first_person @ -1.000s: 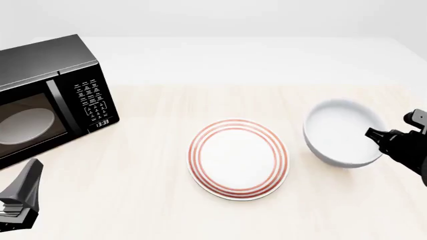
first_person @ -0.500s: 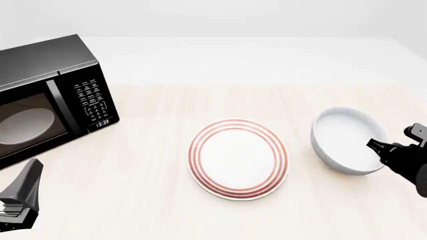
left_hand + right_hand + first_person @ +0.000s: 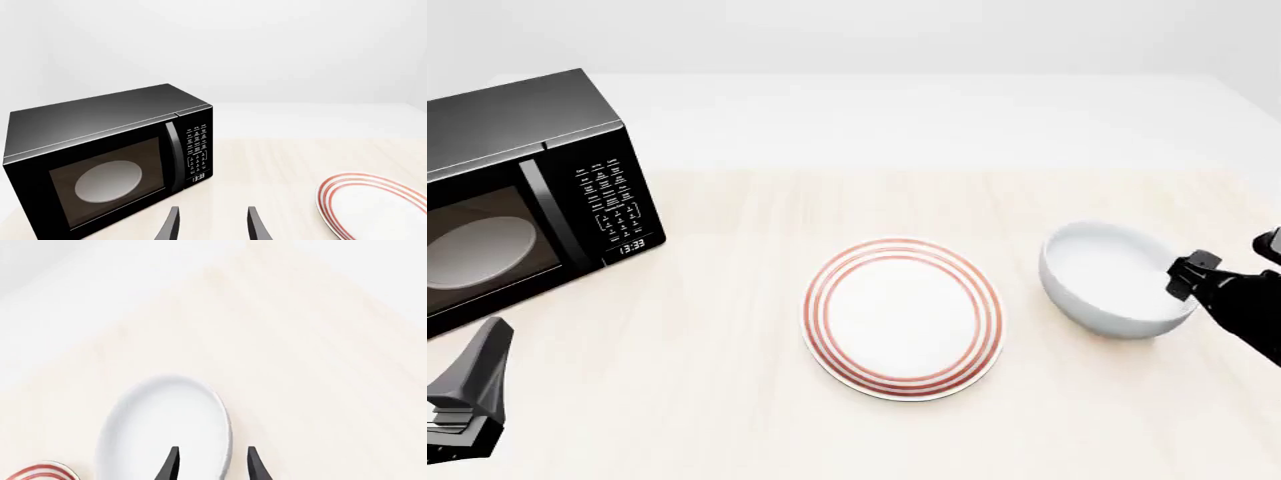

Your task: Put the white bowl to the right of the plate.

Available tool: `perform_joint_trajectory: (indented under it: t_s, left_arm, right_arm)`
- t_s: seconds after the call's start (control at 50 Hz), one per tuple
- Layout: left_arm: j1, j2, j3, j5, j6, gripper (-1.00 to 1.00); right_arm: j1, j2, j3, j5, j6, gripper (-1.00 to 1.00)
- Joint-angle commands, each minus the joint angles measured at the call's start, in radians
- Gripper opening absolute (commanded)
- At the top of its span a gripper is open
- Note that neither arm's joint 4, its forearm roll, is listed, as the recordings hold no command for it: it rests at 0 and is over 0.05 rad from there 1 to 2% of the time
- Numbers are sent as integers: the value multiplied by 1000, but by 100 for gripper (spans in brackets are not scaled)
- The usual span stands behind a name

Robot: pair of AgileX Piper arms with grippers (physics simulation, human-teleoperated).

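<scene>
The white bowl (image 3: pixel 1110 278) stands level on the table, just right of the red-ringed plate (image 3: pixel 904 317) with a small gap between them. My right gripper (image 3: pixel 1185 277) is at the bowl's right rim. In the right wrist view its fingers (image 3: pixel 172 464) straddle the rim of the bowl (image 3: pixel 160 430), one inside and one outside, with the jaws apart and open. My left gripper (image 3: pixel 487 350) sits open and empty at the near left, in front of the microwave; its fingers (image 3: pixel 171 226) hold nothing. An edge of the plate (image 3: pixel 373 205) shows in the left wrist view.
A black microwave (image 3: pixel 527 190) with a pale dish behind its window stands at the left edge of the table, also seen in the left wrist view as the microwave (image 3: pixel 110 160). Light wood tabletop (image 3: pixel 868 200) lies behind the plate and bowl.
The bowl was tilted and has come down level, shifting slightly left toward the plate. The right gripper stayed at its right rim. The left arm has not moved.
</scene>
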Motion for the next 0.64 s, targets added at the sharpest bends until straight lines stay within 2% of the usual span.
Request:
perform_joint_trajectory:
  t_s: [0.02, 0.08, 0.12, 0.24, 0.34, 0.36, 0.38, 0.44, 0.48, 0.5, 0.56, 0.62, 0.64]
  left_arm:
    - [0, 0, 0, 0, 0, 100]
    - [0, 0, 0, 0, 0, 100]
    - [0, 0, 0, 0, 0, 100]
    - [0, 0, 0, 0, 0, 100]
    - [0, 0, 0, 0, 0, 100]
    - [0, 0, 0, 0, 0, 100]
    - [0, 0, 0, 0, 0, 100]
    - [0, 0, 0, 0, 0, 100]
    - [0, 0, 0, 0, 0, 100]
    - [0, 0, 0, 0, 0, 100]
    - [0, 0, 0, 0, 0, 100]
    - [0, 0, 0, 0, 0, 100]
    - [0, 0, 0, 0, 0, 100]
  right_arm:
    - [36, -306, 4, 208, -4, 100]
    - [55, -427, -5, 301, -14, 100]
    - [73, -489, -6, 342, -9, 100]
    - [119, -660, -29, 461, -41, 100]
    - [189, -842, -29, 532, -114, 100]
    - [189, -843, -29, 533, -114, 100]
    - [205, -893, -15, 538, -143, 100]
    - [218, -968, 18, 547, -157, 100]
    - [217, -1032, 56, 538, -153, 100]
    - [227, -1055, 78, 531, -125, 100]
    - [201, -1130, 119, 539, -167, 100]
    - [184, -1218, 153, 571, -175, 100]
    - [161, -1278, 192, 593, -209, 100]
